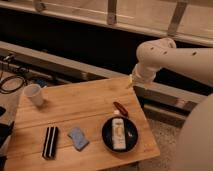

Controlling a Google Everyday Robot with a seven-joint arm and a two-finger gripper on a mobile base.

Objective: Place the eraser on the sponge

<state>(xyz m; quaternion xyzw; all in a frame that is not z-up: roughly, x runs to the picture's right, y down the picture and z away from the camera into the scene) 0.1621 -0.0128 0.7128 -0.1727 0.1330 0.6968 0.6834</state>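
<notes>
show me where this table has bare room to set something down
Bare wood spans the table middle, between cup and red object. Crowded along the front: eraser, sponge, dish holding a white bar. The gripper is out of view; arm above far right.

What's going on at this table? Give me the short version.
A one-armed robot is meant to put the eraser on the sponge, but nothing is being handled yet. The eraser lies near the front edge of the wooden table; the sponge lies beside it, not touching, between it and a black dish. The white arm hangs above the table's far corner; the gripper is not in view.
</notes>
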